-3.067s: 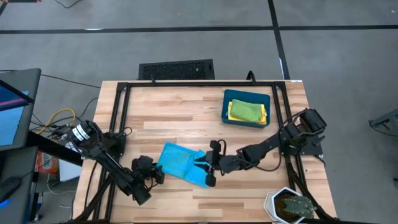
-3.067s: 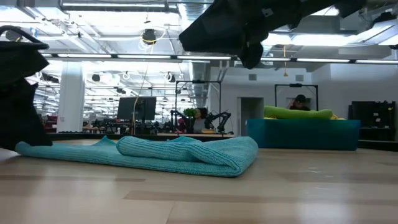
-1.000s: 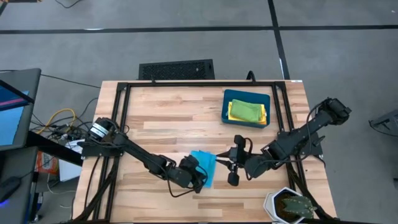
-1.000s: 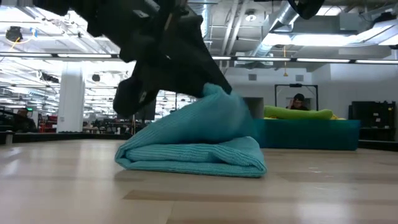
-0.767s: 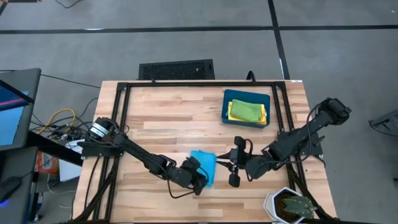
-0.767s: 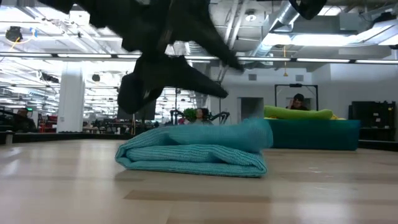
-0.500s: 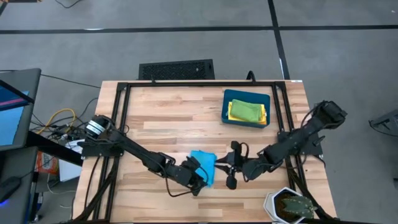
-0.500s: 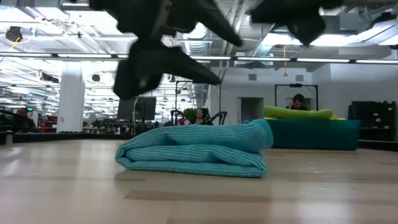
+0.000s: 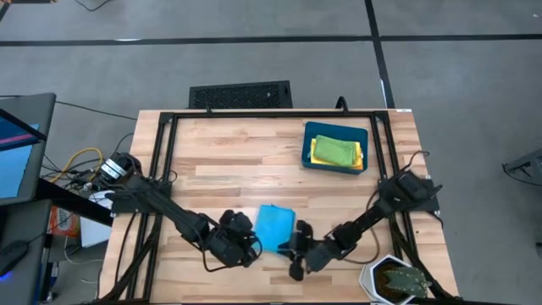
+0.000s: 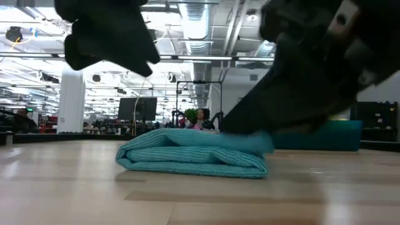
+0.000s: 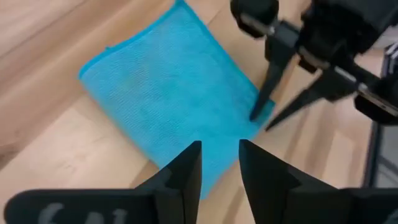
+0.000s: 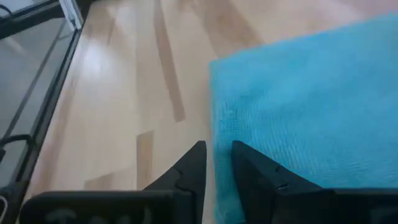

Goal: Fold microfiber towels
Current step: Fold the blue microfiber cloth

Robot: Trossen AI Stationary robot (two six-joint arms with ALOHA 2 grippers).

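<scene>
A light blue microfiber towel (image 9: 275, 227) lies folded into a small thick rectangle on the wooden table, near the front edge; it also shows in the low view (image 10: 194, 156). My left gripper (image 9: 244, 241) hovers just left of it, a little open and empty, its fingers above the towel (image 11: 168, 99) in the left wrist view. My right gripper (image 9: 294, 247) is down at the towel's near right corner, part open around it. A green towel (image 9: 334, 151) lies on a yellow one in the dark teal bin (image 9: 306, 148) at the far right. My right gripper has the towel's near right corner (image 11: 263, 113) between its two fingers. The fingers slant down from the table's right and near side, and the towel's edge (image 12: 214, 134) runs in between them. How many layers they have, I cannot tell. The towel lies flat on the table.
A black metal frame (image 9: 169, 119) runs around the table's edges. A white pot with a plant (image 9: 394, 280) stands at the near right corner, close behind my right arm. Bare wood lies between the towel and the bin.
My left gripper has opened and let go of the towel's folded-over part, which has dropped flat onto the lower layers, then risen and drawn back toward the table's left edge. My right gripper has gone toward the left and near edges, down to the towel's corner.
</scene>
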